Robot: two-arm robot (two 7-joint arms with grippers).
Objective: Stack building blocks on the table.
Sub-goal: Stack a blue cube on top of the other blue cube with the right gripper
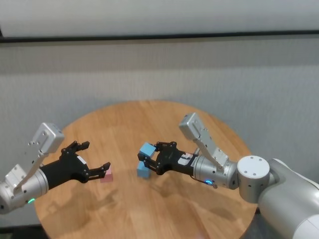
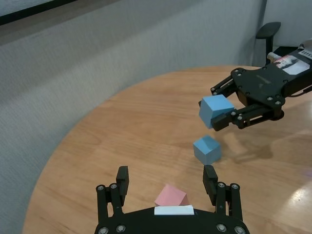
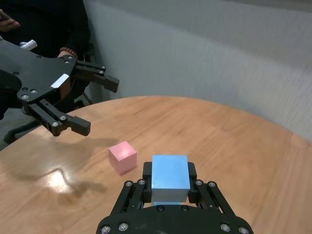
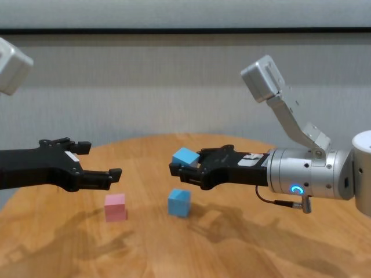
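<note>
Chest view: we are pinching one blue block [image 4: 185,156] in our right gripper [image 4: 188,166] above the other blue block [image 4: 179,202] for stacking, left gripper [image 4: 98,165] spread above the pink block [image 4: 115,207]

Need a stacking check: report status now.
Right gripper shut on one blue block, above second blue block on table. Left gripper open over pink block. Nothing in the way.

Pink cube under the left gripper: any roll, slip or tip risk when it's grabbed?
The pink cube probably won't roll or tip: it sits flat on the table, as wide as tall. Its matte faces look easy to grip. It looks stiff; the right gripper leaves its same-sized blue cube undeformed. The open left gripper spans it.
</note>
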